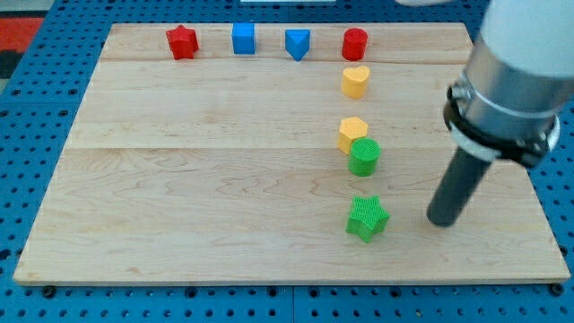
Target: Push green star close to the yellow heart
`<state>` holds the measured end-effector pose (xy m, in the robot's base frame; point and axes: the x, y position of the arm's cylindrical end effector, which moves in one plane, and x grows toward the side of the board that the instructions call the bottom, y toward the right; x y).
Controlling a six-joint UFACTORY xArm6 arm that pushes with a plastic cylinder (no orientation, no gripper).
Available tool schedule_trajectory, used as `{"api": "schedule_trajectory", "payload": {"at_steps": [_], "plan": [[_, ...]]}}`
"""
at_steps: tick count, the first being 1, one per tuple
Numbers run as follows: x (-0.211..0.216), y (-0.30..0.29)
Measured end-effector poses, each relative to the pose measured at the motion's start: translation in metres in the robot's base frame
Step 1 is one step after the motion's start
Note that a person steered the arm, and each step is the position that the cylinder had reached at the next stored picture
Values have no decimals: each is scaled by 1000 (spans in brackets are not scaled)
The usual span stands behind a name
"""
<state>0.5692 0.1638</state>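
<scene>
The green star (368,218) lies on the wooden board at the view's lower right of centre. The yellow heart (355,81) sits well above it, near the view's top. Between them stand a yellow hexagon block (352,134) and a green cylinder (365,156), touching each other. My tip (441,221) rests on the board to the right of the green star, a short gap apart from it and at about the same height in the view.
Along the view's top edge stand a red star (182,41), a blue cube (243,39), a blue triangle (297,43) and a red cylinder (355,42). The board (197,179) ends near the view's right edge, on a blue pegboard.
</scene>
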Motion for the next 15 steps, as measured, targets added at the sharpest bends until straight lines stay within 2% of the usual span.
{"api": "schedule_trajectory", "payload": {"at_steps": [1,4,5,6,7,8,9,11,12,13,14,15], "plan": [[20,-58],[-98,-157],[-144,-134],[-170,-104],[-176,-89],[-189,-32],[-220,-4],[-259,-47],[-259,-77],[-263,-46],[-234,13],[-174,21]]}}
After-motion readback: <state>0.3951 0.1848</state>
